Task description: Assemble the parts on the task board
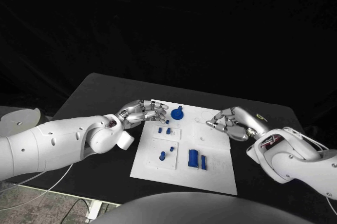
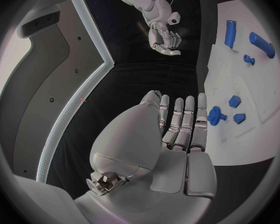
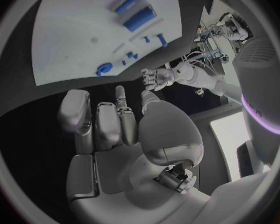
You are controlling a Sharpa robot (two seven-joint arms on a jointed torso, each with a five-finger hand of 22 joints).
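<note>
The white task board lies mid-table between the two hands, blue parts standing on it. The left hand hovers at its far left corner, fingers loosely apart, holding nothing. The right hand hangs at the far right edge, fingers curled but empty.

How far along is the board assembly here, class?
Barely begun, it seems. Blue parts lie spread over the task board; whether any are seated is unclear. The left hand and right hand flank its far end, holding nothing. Nearly all assembly appears left.
</note>
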